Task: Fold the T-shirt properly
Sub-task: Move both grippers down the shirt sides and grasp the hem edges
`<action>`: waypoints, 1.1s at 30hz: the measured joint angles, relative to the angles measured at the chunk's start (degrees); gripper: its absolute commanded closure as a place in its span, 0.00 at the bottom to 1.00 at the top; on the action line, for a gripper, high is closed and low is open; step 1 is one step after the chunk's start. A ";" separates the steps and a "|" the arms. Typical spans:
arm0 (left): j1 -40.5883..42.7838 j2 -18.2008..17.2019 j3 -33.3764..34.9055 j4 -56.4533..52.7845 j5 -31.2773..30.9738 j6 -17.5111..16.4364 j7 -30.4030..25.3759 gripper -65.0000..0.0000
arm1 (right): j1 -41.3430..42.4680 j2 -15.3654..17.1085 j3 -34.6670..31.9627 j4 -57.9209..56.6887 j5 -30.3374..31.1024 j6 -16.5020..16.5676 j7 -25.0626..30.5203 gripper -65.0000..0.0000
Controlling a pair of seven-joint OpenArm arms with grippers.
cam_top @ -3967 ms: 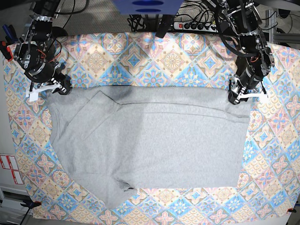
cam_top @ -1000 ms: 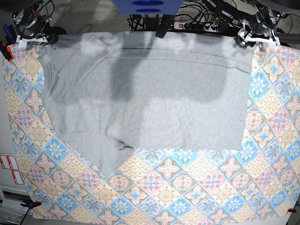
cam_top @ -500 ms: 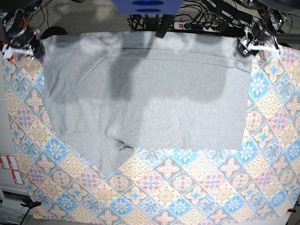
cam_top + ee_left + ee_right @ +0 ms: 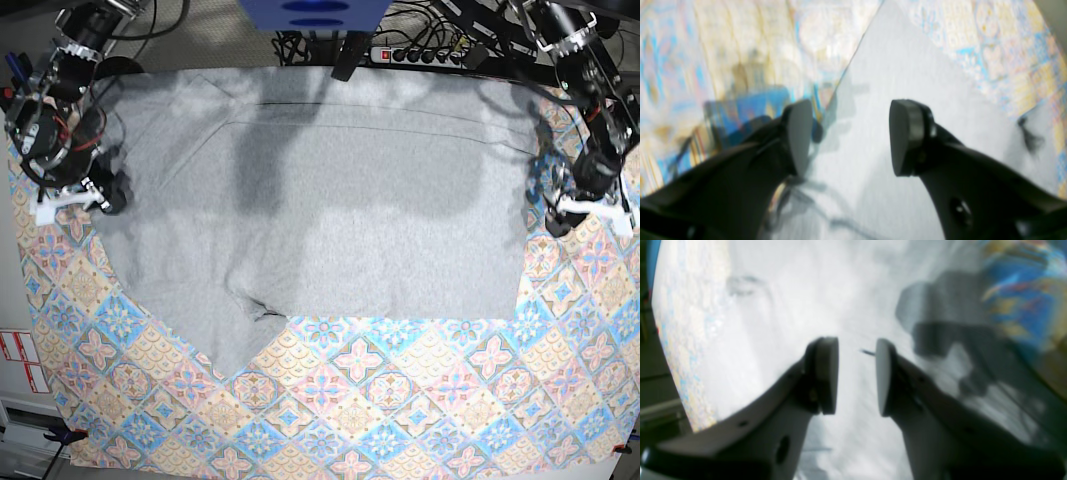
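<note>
**On the worktop: shirt spread, folding barely begun**

Across the far half of the worktop, over the patterned cloth [image 4: 400, 400], the T-shirt [image 4: 330, 210] lies flat and plain side up, one sleeve [image 4: 235, 340] poking out at its near-left corner; a faint crease line runs across its upper part, so I judge one fold at most is in place, though I cannot tell for sure; the sleeve tuck and the main folds look not yet done. The left gripper [image 4: 846, 136] hangs over the shirt's right edge, jaws wide, holding nothing; the right gripper [image 4: 857, 376] hangs over the left edge, jaws narrowly parted, empty too; neither grips fabric, so each needs a fresh hold on an edge.
</note>
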 measured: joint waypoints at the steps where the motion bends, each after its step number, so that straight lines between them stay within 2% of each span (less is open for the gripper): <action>1: -2.27 -0.37 0.76 -2.43 1.92 0.11 0.02 0.42 | 1.16 0.13 -1.29 -0.04 -0.50 0.17 0.22 0.71; 5: -10.88 -0.85 1.64 -13.18 7.37 0.26 0.26 0.42 | 5.11 0.42 -5.42 -0.07 -6.19 0.20 0.52 0.71; 11: -20.87 -1.99 4.04 -24.83 15.06 0.13 -0.59 0.42 | 8.55 0.42 -9.51 -1.11 -10.60 0.22 2.75 0.71; 16: -26.23 -2.01 11.19 -33.68 18.95 0.04 -9.70 0.42 | 10.47 0.11 -10.21 -6.21 -12.74 0.26 3.45 0.71; 23: -32.04 -2.03 16.39 -49.07 21.86 0.17 -18.71 0.42 | 10.93 0.09 -10.86 -8.31 -12.81 0.28 5.07 0.71; 26: -33.97 -1.95 17.29 -54.80 22.53 0.04 -23.87 0.42 | 11.06 0.09 -10.91 -8.31 -12.74 0.28 5.01 0.71; 33: -36.98 -1.99 17.38 -63.01 23.32 0.11 -30.38 0.42 | 10.91 0.09 -10.86 -8.31 -12.48 0.24 5.01 0.71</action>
